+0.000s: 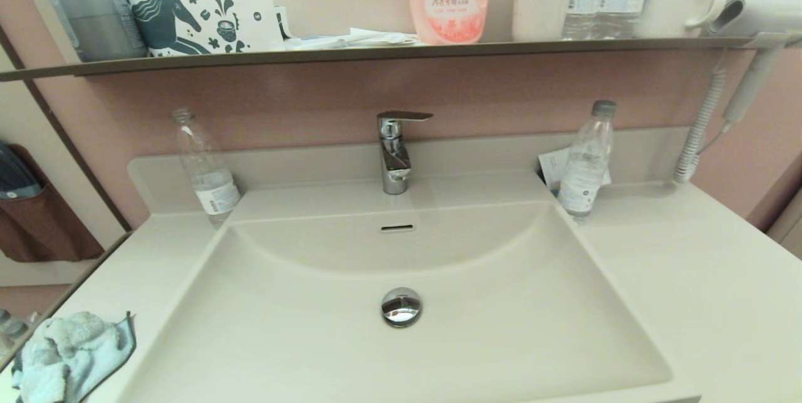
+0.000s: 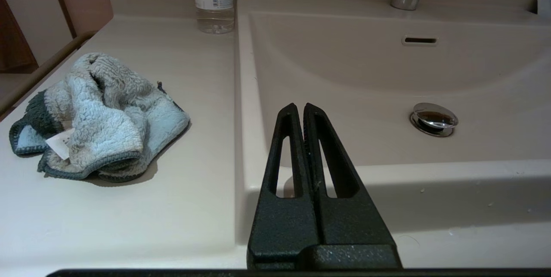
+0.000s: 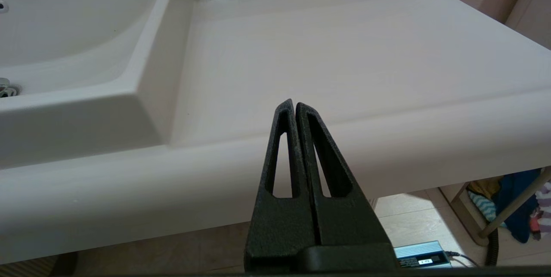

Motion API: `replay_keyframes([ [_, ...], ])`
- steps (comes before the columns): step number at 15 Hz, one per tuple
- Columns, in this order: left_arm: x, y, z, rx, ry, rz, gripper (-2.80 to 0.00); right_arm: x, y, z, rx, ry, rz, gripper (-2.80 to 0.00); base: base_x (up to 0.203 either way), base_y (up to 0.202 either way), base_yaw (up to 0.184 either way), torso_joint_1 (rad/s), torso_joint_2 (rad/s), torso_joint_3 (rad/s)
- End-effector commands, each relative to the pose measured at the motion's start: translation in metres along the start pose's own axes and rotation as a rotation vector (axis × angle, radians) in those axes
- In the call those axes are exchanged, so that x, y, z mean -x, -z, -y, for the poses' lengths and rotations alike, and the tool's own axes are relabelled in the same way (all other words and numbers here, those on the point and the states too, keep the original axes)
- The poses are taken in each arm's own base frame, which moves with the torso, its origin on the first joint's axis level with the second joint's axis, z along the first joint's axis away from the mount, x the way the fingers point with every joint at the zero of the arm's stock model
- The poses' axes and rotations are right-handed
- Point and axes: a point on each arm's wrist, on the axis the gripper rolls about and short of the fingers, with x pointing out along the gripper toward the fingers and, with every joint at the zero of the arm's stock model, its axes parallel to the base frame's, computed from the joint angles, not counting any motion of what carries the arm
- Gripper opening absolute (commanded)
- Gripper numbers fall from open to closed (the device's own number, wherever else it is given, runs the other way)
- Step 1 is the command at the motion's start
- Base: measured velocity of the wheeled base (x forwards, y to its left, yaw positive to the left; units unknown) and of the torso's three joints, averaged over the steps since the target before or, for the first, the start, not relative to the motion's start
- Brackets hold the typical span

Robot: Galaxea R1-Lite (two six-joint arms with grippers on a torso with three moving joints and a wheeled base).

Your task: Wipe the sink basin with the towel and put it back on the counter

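- Crumpled on the counter (image 1: 689, 277), the towel (image 1: 69, 356) lies left of the basin (image 1: 501, 328), near its front corner.
- Left gripper (image 2: 300, 107) hangs at the basin's front rim, right of the towel and apart from it, fingers pressed together, holding nothing.
- Right gripper (image 3: 292, 104) sits off the counter's front edge, right of the basin, likewise closed and empty.
- Two bottles (image 1: 205, 168) (image 1: 586, 162) flank the faucet (image 1: 393, 152) behind the basin.
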Motion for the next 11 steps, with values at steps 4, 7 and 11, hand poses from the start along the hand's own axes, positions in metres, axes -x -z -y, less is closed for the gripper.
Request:
replay_keyframes([
  [4,0.0,0.0,0.0,0.0,0.0,0.0,-2.8,-0.0001,-0.0001,0.0,-0.004,0.0,-0.001,-2.8,0.0,0.0,0.0,0.0,0.0,0.0],
  [7,0.0,0.0,0.0,0.0,0.0,0.0,-2.8,-0.0001,-0.0001,0.0,-0.012,0.002,-0.001,-2.8,0.0,0.0,0.0,0.0,0.0,0.0],
  [11,0.0,0.0,0.0,0.0,0.0,0.0,-2.8,-0.0001,-0.0001,0.0,-0.012,0.0,-0.001,-2.8,0.0,0.0,0.0,0.0,0.0,0.0],
])
